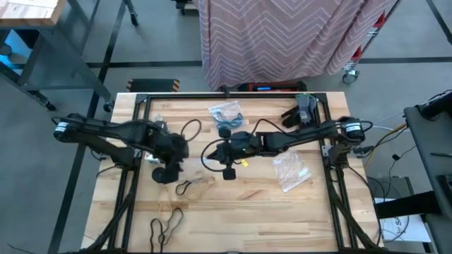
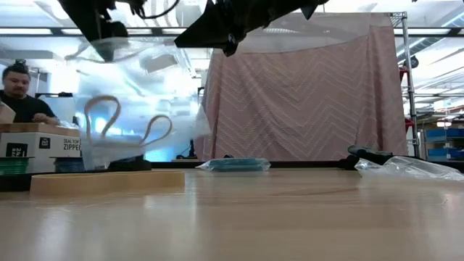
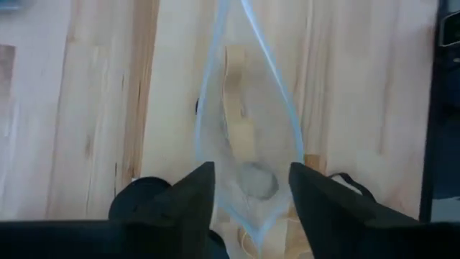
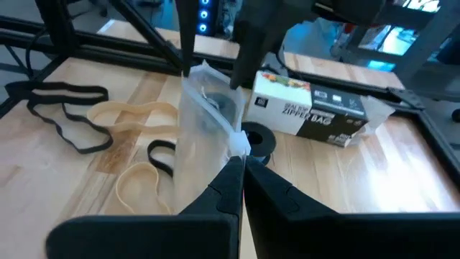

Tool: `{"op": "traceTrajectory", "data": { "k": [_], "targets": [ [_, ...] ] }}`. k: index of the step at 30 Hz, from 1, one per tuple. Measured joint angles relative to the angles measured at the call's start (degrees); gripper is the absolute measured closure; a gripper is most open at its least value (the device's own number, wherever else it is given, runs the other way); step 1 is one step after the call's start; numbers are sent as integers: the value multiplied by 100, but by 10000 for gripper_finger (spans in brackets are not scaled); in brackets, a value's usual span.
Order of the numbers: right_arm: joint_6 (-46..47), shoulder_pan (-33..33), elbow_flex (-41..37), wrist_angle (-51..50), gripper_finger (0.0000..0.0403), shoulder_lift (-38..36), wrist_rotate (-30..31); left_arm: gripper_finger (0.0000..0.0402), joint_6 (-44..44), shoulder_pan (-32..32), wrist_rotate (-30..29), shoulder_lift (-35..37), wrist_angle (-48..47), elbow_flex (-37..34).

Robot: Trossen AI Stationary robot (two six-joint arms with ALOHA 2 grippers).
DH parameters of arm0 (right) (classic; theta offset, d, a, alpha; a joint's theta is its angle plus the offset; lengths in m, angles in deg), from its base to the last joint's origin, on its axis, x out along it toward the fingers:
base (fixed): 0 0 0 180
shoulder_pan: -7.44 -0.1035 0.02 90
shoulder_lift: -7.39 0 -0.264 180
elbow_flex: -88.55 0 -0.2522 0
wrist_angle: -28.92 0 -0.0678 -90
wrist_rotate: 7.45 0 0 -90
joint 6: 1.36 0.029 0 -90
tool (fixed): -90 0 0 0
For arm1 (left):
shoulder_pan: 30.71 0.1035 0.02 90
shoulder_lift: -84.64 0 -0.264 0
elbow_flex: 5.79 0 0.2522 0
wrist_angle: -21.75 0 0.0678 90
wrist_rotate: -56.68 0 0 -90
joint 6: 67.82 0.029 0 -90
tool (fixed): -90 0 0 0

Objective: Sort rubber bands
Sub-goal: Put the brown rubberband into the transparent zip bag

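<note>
Pale wooden counter (image 1: pixel 240 204) is backed by a pink zigzag curtain (image 1: pixel 282 32). Rubber bands (image 4: pixel 108 119) lie at seven o'clock below the right pincer (image 4: pixel 241 164), clamped on a clear bag (image 4: pixel 205 122); the left pincer (image 3: pixel 251 183) is parted around it.

— Where are the arms?

— Both reach in toward the middle of the counter. The left gripper (image 3: pixel 250 188) points straight down, its fingers (image 3: pixel 192 191) parted.

— And the other?

— The right gripper (image 4: pixel 241 167) hangs alongside, fingers pinched tight together.
</note>
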Motion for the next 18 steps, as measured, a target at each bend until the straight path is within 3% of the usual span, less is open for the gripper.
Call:
{"op": "traceTrajectory", "data": {
  "k": [9, 18],
  "targets": [
    [-345, 135, -2, -183, 403, -467, 329, 207, -695, -138, -218, 1312, 204, -511],
    [-563, 367, -18, -537, 403, -494, 325, 238, -1713, -901, -202, 2161, 2156, -2300]
  ]
}}
